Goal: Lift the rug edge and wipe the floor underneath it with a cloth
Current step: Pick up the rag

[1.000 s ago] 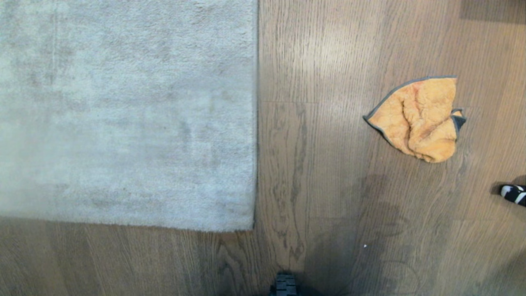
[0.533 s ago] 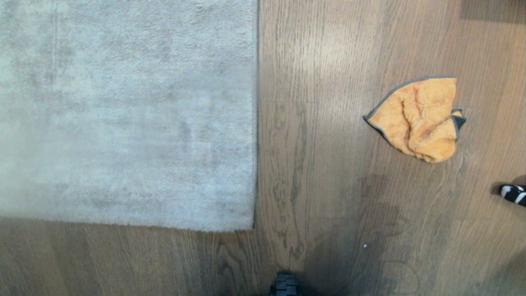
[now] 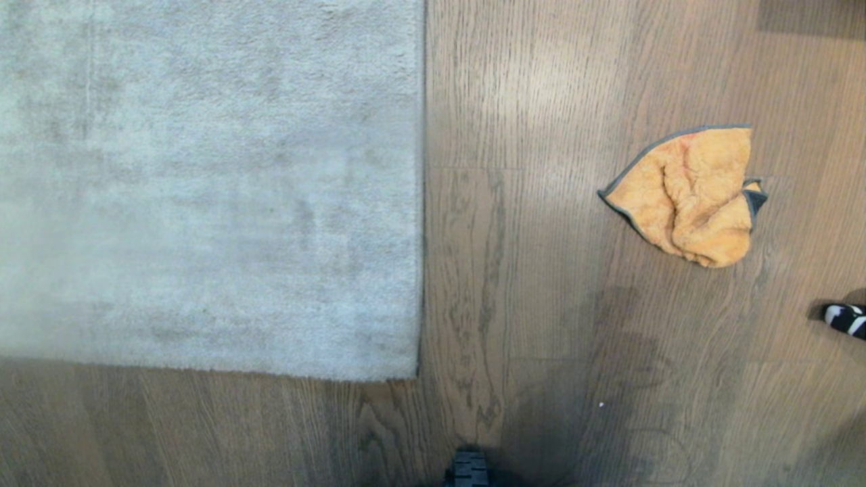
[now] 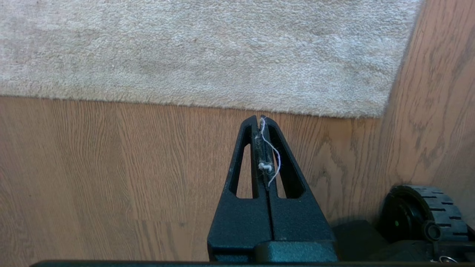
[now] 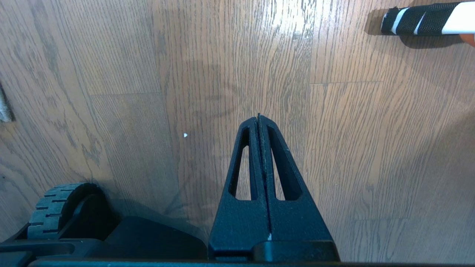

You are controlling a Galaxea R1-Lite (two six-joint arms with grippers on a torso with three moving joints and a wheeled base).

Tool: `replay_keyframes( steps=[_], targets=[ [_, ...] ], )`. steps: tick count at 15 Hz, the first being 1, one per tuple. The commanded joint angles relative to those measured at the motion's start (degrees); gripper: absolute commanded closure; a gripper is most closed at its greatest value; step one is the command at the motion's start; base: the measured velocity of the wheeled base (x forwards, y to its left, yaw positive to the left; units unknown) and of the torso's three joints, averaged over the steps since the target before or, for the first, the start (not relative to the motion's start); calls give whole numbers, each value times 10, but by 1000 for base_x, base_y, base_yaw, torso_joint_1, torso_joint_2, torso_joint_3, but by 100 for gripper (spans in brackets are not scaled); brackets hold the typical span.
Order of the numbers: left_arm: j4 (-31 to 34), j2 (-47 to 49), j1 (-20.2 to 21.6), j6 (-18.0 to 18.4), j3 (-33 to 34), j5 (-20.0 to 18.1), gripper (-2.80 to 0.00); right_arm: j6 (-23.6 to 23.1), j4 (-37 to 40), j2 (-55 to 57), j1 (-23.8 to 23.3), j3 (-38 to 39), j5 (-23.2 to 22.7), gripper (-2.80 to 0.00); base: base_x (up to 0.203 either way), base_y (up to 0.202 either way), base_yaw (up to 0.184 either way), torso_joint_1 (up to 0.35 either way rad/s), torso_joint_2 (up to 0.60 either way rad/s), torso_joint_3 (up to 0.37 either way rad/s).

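Rug, pale grey-beige, fills the upper left of the head frame; the rug edge (image 3: 422, 189) lies flat on the floor (image 3: 528, 284), unlifted. Left gripper (image 4: 262, 118): parked low near the rug corner, jaws together, a stray thread caught between them. Right gripper (image 5: 258, 116): over bare planks, jaws together, empty. The cloth (image 3: 687, 193): crumpled, right of frame, well apart from the rug. Striped black-and-white object (image 3: 846, 318), far right edge. Nothing has changed over the last second; task judged not begun.
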State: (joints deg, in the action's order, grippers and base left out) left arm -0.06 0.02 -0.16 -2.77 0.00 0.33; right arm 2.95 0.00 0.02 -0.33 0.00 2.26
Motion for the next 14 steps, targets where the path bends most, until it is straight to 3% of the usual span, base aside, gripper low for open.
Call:
replay_keyframes(
  steps=[1,14],
  targets=[
    [0,0,0,0,0,0,0,0,0,0,0,0,0,0,0,0,0,0,0,0],
    [0,0,0,-1,0,0,0,-14,10,8,0,-3,-3,0,0,0,0,0,0,0]
  ],
)
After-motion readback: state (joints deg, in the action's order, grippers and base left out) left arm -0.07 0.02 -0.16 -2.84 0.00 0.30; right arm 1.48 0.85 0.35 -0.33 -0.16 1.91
